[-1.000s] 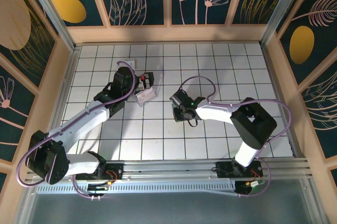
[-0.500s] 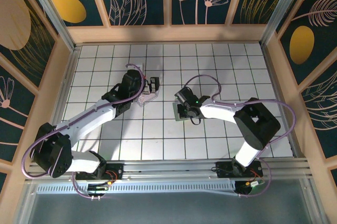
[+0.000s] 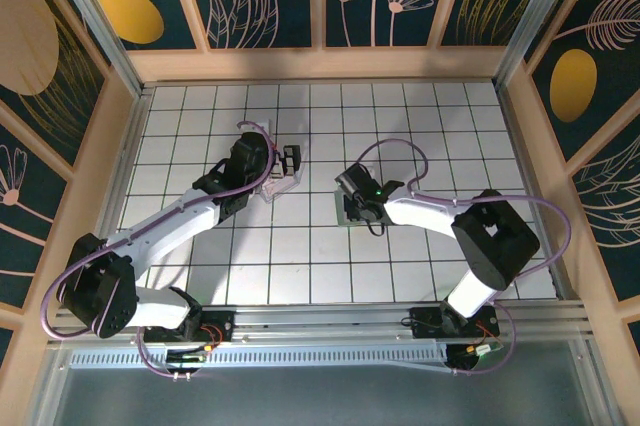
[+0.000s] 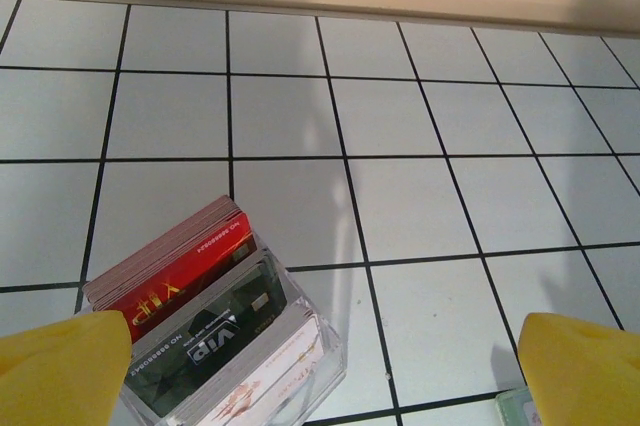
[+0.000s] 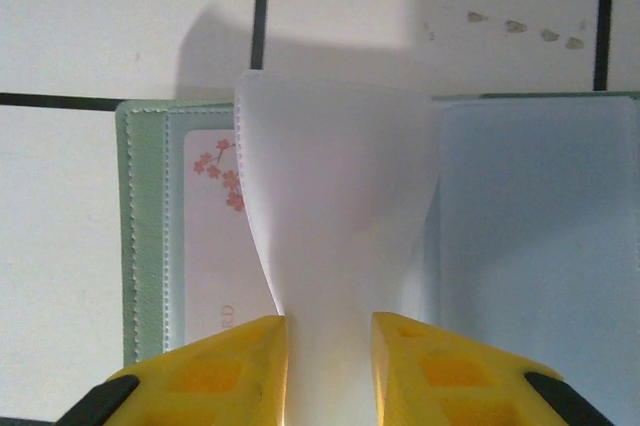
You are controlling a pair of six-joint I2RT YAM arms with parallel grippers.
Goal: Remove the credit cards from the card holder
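Observation:
The card holder [image 5: 540, 226] lies open and flat on the white tiles, with pale green stitched edges and a bluish right panel. A whitish credit card [image 5: 210, 236] with pink blossom print sits inside its left clear pocket. My right gripper [image 5: 330, 321] is part open around a translucent white inner leaf [image 5: 335, 196] of the holder, which bows upward between the yellow fingers. From above, the right gripper [image 3: 352, 208] covers most of the card holder [image 3: 342, 216]. My left gripper [image 3: 290, 161] hangs open above a clear box, holding nothing.
A clear box [image 4: 215, 336] packed with upright red, black and white cards stands between the left gripper's fingers [image 4: 60, 371]; from above the box [image 3: 278, 184] lies left of the holder. Wooden walls ring the tiled floor [image 3: 450, 126].
The left arm moved slightly to the right over the clear box, then stayed still. The right gripper slid a little to the right and closed partway around the holder's inner leaf.

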